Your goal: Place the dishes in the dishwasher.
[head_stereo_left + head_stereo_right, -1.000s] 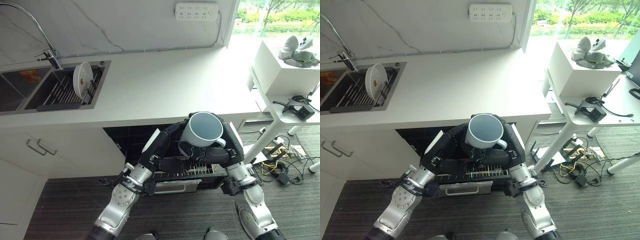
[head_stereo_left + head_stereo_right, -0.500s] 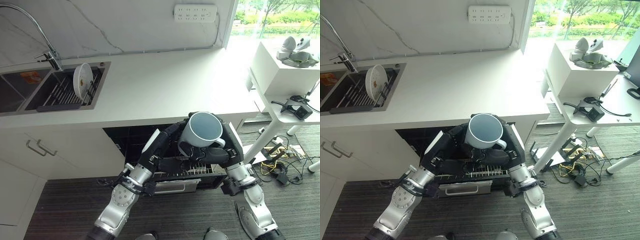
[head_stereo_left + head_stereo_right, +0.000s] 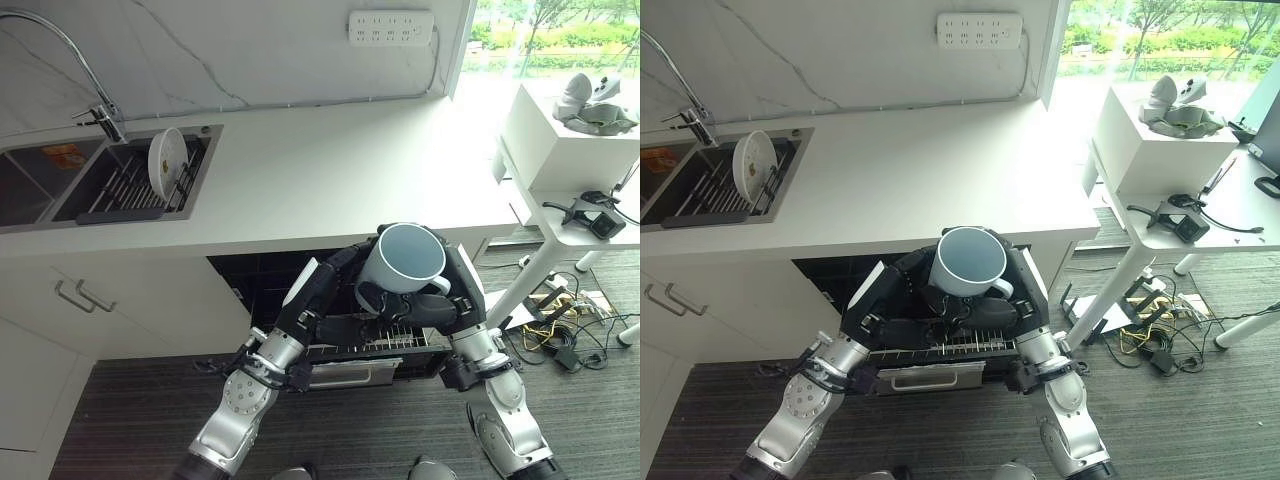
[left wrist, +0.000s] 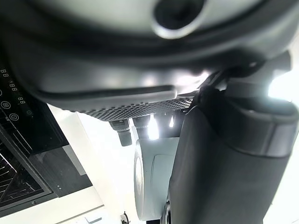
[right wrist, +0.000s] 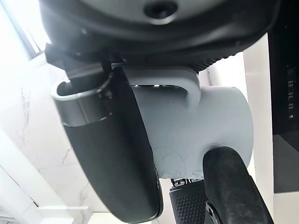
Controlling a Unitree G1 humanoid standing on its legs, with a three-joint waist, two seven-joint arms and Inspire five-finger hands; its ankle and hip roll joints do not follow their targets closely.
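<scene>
Right hand (image 3: 440, 305): fingers and thumb curled round a pale blue mug (image 3: 403, 258), mouth up, handle toward the right wrist; the right wrist view shows a finger through or against the handle and the thumb pressed on the mug's wall.

Left hand (image 3: 335, 290): at the mug's other side, fingers reaching toward its base; whether they grip or merely steady it, cannot tell.

Mug: held between both hands, above the pulled-out rack (image 3: 375, 338) of the open dishwasher (image 3: 255, 280), just past the counter (image 3: 320, 180) edge.

Plate (image 3: 165, 157): upright in the sink (image 3: 120, 180) drainer, well away from both hands, not yet moved.

Risks, as judged:
- Mug is mouth up; set down so, it would collect water. Turning it over between two hands invites a slip, since the hold looks shared and partly on smooth wall.
- Lowering may catch the rim or the fingers on the rack tines, tipping the mug.
- Hands crowd each other; releasing one too soon could let the mug roll out of the other.
- Counter edge sits close behind the hands; lifting could knock the mug against it.
</scene>
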